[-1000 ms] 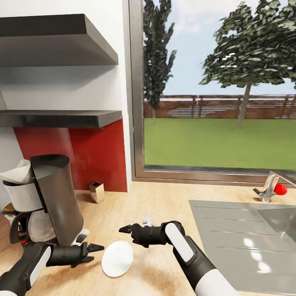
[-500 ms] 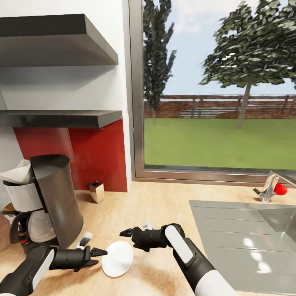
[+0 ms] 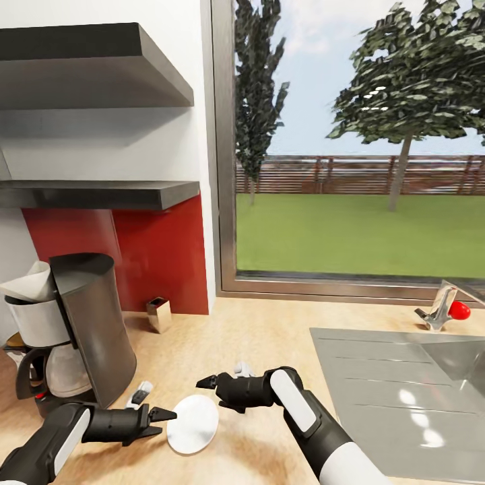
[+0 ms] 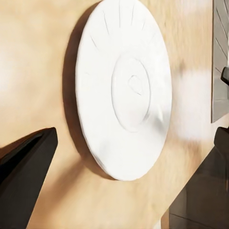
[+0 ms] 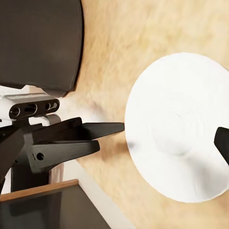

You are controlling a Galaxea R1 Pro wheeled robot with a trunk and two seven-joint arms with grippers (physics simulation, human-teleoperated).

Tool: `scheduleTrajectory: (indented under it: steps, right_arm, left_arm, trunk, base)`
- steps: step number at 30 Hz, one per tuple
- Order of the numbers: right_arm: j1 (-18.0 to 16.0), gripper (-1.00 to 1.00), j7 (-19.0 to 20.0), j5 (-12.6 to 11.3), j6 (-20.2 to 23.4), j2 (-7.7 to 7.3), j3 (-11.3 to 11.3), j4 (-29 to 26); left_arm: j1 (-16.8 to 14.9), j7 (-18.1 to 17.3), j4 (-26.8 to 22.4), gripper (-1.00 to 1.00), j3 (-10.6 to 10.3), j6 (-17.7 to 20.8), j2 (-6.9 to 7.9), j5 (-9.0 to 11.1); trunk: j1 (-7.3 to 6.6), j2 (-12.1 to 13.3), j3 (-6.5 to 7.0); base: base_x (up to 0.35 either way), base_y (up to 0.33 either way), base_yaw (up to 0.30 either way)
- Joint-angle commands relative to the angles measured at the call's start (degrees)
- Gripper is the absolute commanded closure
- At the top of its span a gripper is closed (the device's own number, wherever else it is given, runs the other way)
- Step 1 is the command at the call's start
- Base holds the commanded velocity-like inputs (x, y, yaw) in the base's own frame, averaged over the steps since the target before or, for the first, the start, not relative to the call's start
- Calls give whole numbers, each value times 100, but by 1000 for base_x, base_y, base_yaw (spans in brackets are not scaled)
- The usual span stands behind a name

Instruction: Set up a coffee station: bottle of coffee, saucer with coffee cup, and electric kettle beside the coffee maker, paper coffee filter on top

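Observation:
The white saucer [image 3: 193,423] lies flat on the light-wood countertop [image 3: 256,337], right of the coffee maker [image 3: 87,330]. A white paper filter [image 3: 30,283] sits on top of the coffee maker. My left gripper [image 3: 165,422] is open, low over the wood at the saucer's left rim; its dark fingers [image 4: 28,162] stand wide apart. My right gripper [image 3: 210,392] is open, hovering just behind the saucer [image 5: 179,143] and pointing left. The coffee cup, bottle of coffee and electric kettle are out of view.
A small metal box [image 3: 159,313] stands by the red backsplash. The steel sink [image 3: 404,391] and a tap with a red knob [image 3: 448,310] lie to the right. Two dark shelves [image 3: 101,195] hang above the coffee maker, beside a large window.
My left gripper has slid right along the counter to the saucer's left rim. The right gripper has dropped slightly behind the saucer. The saucer has not moved.

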Motion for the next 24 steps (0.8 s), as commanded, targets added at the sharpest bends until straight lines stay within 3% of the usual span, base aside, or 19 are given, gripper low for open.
scheduleTrajectory:
  steps: [1, 16, 24]
  right_arm:
    - [-2, -100, -28, -29, 13, 0, 0, -1]
    - [-2, -100, -28, -27, 6, 0, 12, 230]
    - [-2, -100, -28, -27, -4, 0, 14, 270]
  left_arm:
    - [1, -19, 4, -100, 1, 3, -1, -79]
    - [13, -15, 47, -100, -117, -5, -14, -58]
    - [10, -4, 48, -100, -135, -5, -139, -76]
  trunk:
    - [2, -3, -3]
    - [2, -3, -3]
    - [2, -3, -3]
  base:
    - [0, 0, 0]
    - [0, 0, 0]
    - [0, 0, 0]
